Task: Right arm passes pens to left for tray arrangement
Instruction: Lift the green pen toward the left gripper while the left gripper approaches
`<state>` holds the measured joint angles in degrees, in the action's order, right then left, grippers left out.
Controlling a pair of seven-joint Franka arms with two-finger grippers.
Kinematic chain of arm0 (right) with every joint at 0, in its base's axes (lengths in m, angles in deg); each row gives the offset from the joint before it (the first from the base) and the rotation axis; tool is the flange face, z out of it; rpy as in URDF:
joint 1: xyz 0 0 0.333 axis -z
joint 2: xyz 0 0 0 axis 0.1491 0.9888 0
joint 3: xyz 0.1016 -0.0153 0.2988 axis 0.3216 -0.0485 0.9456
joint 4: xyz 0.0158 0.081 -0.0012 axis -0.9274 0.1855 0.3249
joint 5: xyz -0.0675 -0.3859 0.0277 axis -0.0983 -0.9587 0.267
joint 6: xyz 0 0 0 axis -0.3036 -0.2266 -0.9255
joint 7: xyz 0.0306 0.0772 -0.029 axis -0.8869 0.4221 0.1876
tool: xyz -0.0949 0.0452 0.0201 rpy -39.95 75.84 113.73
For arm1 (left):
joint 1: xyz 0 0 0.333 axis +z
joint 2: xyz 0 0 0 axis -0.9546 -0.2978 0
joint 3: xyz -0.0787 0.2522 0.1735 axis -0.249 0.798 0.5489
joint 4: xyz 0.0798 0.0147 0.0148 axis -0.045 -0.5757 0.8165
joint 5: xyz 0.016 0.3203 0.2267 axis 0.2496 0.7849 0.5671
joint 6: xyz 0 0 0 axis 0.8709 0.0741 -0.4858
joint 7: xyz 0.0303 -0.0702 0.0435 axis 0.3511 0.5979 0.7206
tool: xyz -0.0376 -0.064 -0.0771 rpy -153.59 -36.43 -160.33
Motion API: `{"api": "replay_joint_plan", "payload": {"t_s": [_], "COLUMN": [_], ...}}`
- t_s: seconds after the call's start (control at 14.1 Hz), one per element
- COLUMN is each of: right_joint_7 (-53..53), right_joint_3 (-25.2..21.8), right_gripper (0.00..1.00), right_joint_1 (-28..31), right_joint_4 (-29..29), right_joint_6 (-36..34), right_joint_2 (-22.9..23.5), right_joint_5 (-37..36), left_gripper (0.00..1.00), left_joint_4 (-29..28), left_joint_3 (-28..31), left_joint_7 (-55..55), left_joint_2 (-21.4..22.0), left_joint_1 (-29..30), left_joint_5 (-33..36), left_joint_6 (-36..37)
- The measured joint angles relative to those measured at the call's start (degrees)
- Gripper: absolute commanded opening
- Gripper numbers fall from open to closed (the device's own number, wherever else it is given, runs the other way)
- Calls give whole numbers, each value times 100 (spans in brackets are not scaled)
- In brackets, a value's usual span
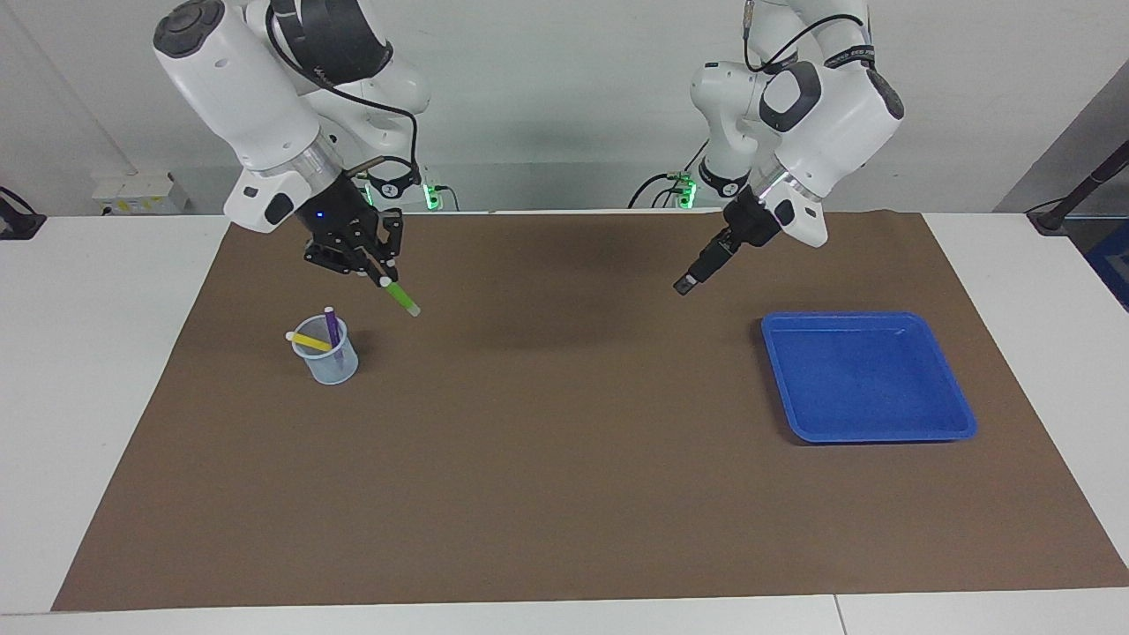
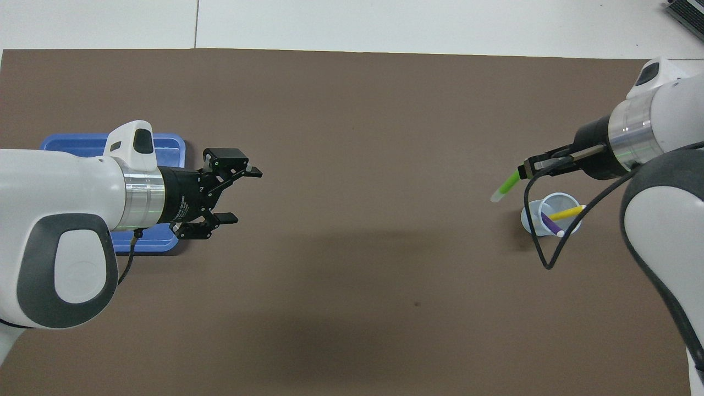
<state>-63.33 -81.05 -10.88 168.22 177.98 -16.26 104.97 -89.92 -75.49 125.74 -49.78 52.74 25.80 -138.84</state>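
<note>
My right gripper is shut on the green pen and holds it tilted in the air over the mat, beside the pale-blue cup; it also shows in the overhead view with the green pen. The yellow pen and the purple pen stand in the cup. My left gripper is open and empty in the air over the mat, beside the blue tray; from overhead its fingers are spread. The tray is partly hidden by the left arm.
A brown mat covers most of the white table. Both arm bases stand at the robots' end of the table.
</note>
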Motion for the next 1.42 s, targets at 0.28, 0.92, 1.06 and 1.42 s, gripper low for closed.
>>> {"api": "replay_joint_plan", "payload": {"t_s": [0.28,0.92,1.06,1.42], "right_joint_7": [905,3746,3910,3912], "right_joint_3": [54,85,82,34], "right_gripper": [0,0,0,0], "right_joint_1": [-449,-2264,-2359,-2354], "right_joint_4": [353,1770,1798,1814], "right_joint_6": [1335,4963,5072,5072], "right_joint_2": [-12,-392,-393,-394], "right_joint_5": [962,1598,1603,1608], "left_gripper": [100,98,98,98], "left_joint_4": [0,-58,-77,-72], "left_joint_3": [-9,-50,-54,-50], "left_joint_7": [938,3555,3872,4286], "left_joint_2": [3,-20,-38,-43], "left_joint_1": [-4,-571,-729,-847], "left_joint_5": [-265,-826,-833,-843], "left_joint_6": [-10,-1477,-1669,-1927]}}
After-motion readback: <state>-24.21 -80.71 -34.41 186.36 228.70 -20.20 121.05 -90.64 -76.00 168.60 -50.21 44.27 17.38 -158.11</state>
